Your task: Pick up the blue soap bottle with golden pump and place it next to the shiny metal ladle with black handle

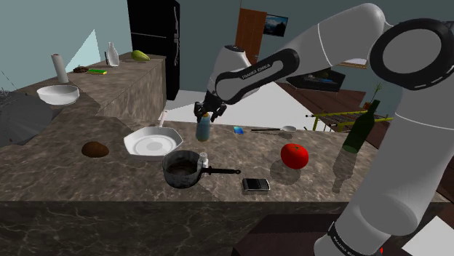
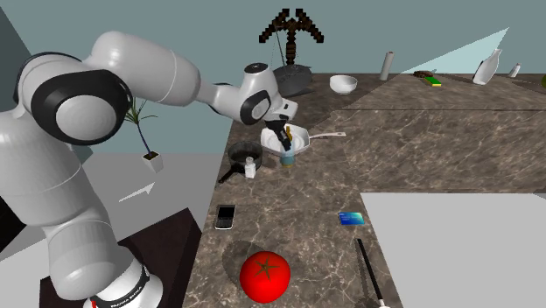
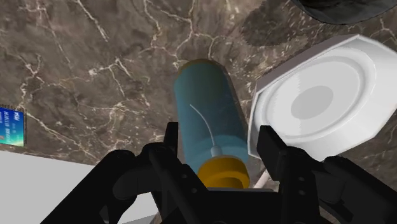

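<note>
A blue soap bottle (image 1: pixel 204 130) with a golden pump stands upright on the dark marble counter, beside a white plate (image 1: pixel 153 142). My gripper (image 1: pixel 206 110) hangs straight over it, open, one finger on each side of the pump end. In the wrist view the bottle (image 3: pixel 208 108) lies between the fingers (image 3: pixel 272 145), with a thin gap on the plate side. From the second exterior view the gripper (image 2: pixel 283 135) covers the top of the bottle (image 2: pixel 287 159). The metal ladle (image 1: pixel 275 131) with a black handle lies further along the counter, near its far edge; its handle (image 2: pixel 367 271) shows close to the camera.
A dark pot (image 1: pixel 182 169) and a small shaker (image 1: pixel 204 158) sit near the bottle. A red tomato (image 1: pixel 295 155), a phone (image 1: pixel 255 185), a blue card (image 1: pixel 239 130) and a green wine bottle (image 1: pixel 360 127) share the counter near the ladle.
</note>
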You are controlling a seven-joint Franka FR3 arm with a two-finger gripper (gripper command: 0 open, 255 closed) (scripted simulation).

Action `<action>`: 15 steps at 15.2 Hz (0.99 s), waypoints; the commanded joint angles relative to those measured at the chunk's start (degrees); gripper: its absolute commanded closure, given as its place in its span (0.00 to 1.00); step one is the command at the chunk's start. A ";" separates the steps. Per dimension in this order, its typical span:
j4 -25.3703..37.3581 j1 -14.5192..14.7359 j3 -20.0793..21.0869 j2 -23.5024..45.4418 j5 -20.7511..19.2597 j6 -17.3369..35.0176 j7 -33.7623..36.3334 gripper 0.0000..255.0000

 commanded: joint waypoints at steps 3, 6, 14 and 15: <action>1.49 -0.10 0.09 -1.46 0.63 -2.93 -0.61 1.00; 2.75 -0.12 0.14 -2.37 1.00 -5.10 -0.93 1.00; 6.67 -0.15 0.22 -4.33 1.75 -10.93 -1.64 1.00; 7.22 -0.15 0.23 -4.52 1.83 -11.67 -1.71 1.00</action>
